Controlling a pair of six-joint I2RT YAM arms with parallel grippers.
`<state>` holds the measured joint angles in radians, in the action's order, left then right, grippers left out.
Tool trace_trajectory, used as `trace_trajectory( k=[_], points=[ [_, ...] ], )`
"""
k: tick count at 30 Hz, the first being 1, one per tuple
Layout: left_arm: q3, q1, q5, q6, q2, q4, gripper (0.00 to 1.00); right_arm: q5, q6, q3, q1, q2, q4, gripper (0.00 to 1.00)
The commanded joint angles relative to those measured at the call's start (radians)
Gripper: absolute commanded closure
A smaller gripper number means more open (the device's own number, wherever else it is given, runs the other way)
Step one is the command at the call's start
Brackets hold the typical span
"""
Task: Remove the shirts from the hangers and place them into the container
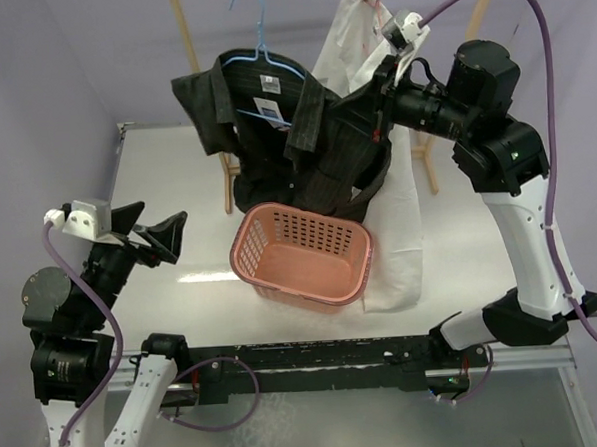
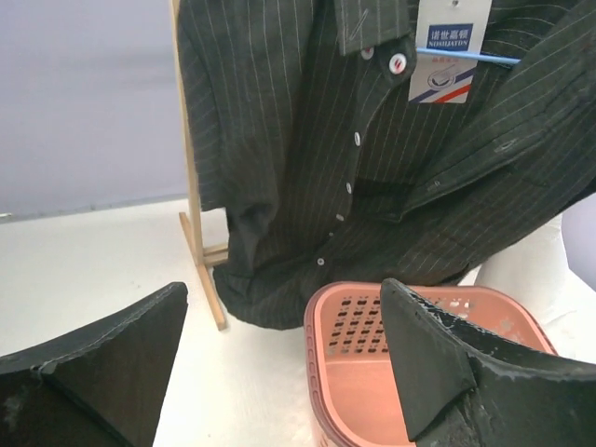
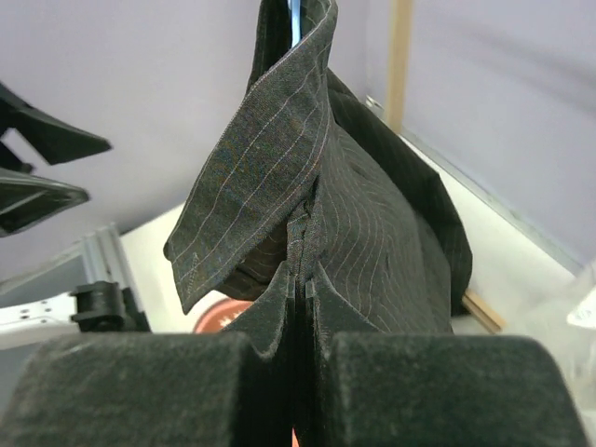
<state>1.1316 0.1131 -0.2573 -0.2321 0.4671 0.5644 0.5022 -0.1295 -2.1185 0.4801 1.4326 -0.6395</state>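
Right hand clamped black shirt below collar, likely to drag it off blue hanger; left hand gaped empty, basket just ahead.

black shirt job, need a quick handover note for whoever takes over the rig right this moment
Hands: the left hand is open and empty, low on the left, facing the black shirt. The right hand is shut on a fold of the black shirt, up high on its right side.
Things: the black shirt hangs on the blue hanger, just behind the basket. The white shirt hangs behind it to the right.
Done: nothing; the basket is empty.
Left: get the black shirt off its hanger and into the basket, then the white shirt.
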Motion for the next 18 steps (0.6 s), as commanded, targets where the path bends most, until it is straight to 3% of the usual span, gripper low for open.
trace_trajectory(
  k=[1,5,12,15,18],
  points=[
    [0.061,0.005,0.057,0.044,0.007,-0.057,0.12,0.189,-0.100,-0.044,0.008,-0.025,0.240,1.00],
    [0.109,0.005,0.093,0.069,0.030,-0.083,0.11,0.263,-0.170,-0.128,0.009,0.055,0.333,1.00],
    [0.128,0.005,0.083,0.076,0.007,-0.069,0.11,0.348,-0.375,-0.488,0.016,0.325,0.497,1.00],
    [0.107,0.005,0.099,0.094,-0.005,-0.061,0.11,0.346,-0.380,-0.432,0.026,0.339,0.519,1.00],
    [0.060,0.008,0.116,0.100,-0.015,-0.089,0.11,0.283,-0.267,-0.212,0.048,0.244,0.490,1.00]
  ],
)
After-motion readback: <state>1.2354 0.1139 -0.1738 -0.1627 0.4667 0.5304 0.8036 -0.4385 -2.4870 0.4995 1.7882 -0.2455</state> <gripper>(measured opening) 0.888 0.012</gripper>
